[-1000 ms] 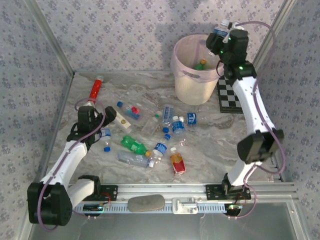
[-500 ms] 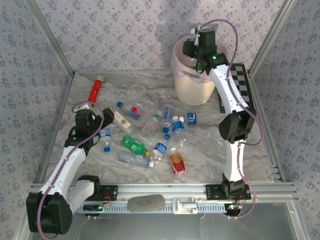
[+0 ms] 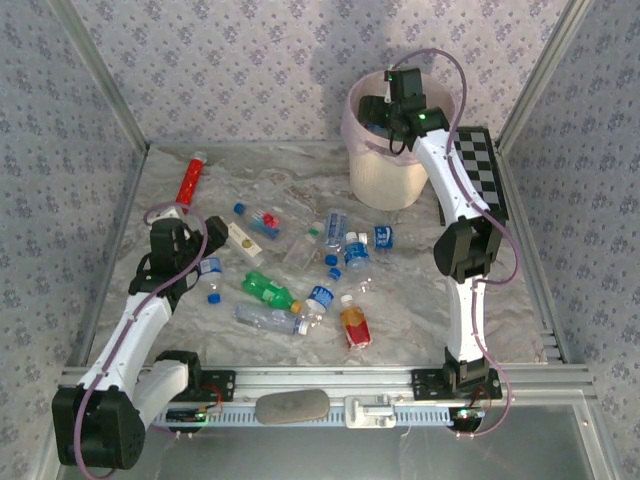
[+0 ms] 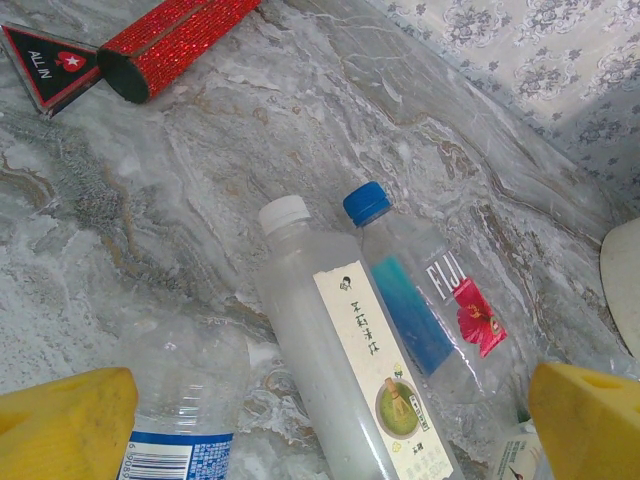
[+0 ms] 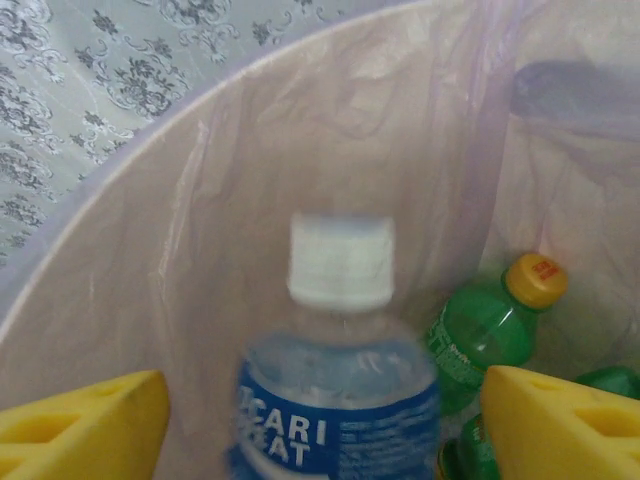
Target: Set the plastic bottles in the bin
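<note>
Bottles (image 3: 265,288) strewn on marbled tabletop (image 3: 400,295); floral walls (image 3: 250,60).

Papered walls (image 3: 250,70), marbled table (image 3: 400,295)
Floral paper is covering three sides; an aluminium rail (image 3: 330,380) is edging the near side.

My left arm (image 3: 128,330) runs from its base at the near left up along the left side, its wrist turned toward the right. The left gripper (image 3: 214,231) sits low, angled down and forward, its yellow fingers (image 4: 62,424) spread wide and clamping nothing. My right arm (image 3: 468,305) stands tall from the near right, bends at the elbow and leans to the far side, tilting left. The right gripper (image 3: 376,110) hangs there pointing down, fingers (image 5: 80,425) parted wide, gripping nothing.
</note>
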